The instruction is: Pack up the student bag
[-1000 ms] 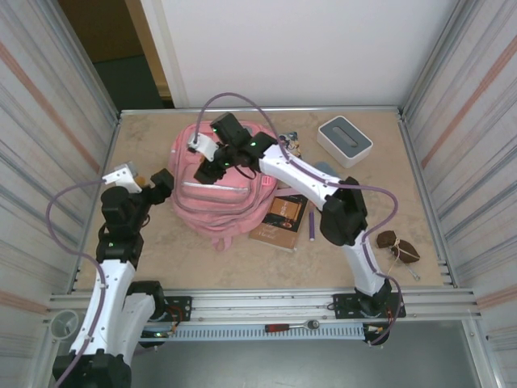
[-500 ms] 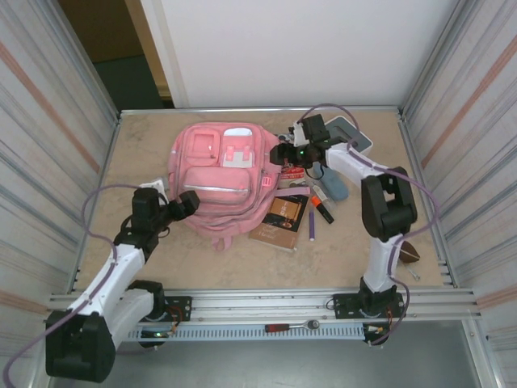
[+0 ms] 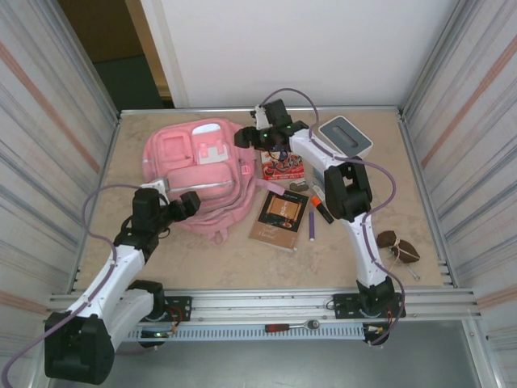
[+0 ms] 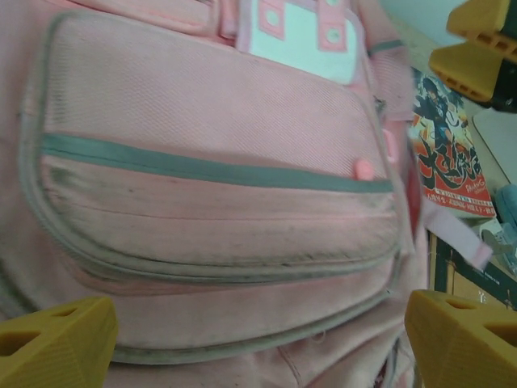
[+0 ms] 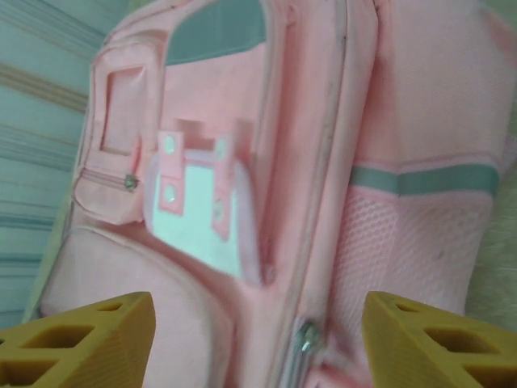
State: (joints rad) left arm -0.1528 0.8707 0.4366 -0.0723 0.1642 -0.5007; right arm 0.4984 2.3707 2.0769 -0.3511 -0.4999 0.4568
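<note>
Straight ahead of both claws lies the student bag (image 3: pixel 194 166), flat and apparently zipped. Over its lower front pocket (image 4: pixel 218 202) the left gripper (image 4: pixel 258 343) stands wide; the right gripper (image 5: pixel 258 339), also spread and empty, faces the side zip pull (image 5: pixel 305 335). Pinch that pull squarely while the left pins fabric; the comic book (image 3: pixel 283 164) waits just behind the right claw.

white-and-grey box (image 3: pixel 345 136) sitting at the table's (image 3: pixel 234 267) far right | red comic (image 3: pixel 283 166) lying left of it | brown book (image 3: pixel 279 217) lying nearer the front, below the comic | purple pen (image 3: pixel 311 220) lying just beside the book's right edge | orange-and-black marker (image 3: pixel 322 208) angling next to the pen | sunglasses (image 3: pixel 397 245) resting well apart, far right | red-handled tool (image 3: pixel 291 326) lying on the front rail (image 3: pixel 242 301)
</note>
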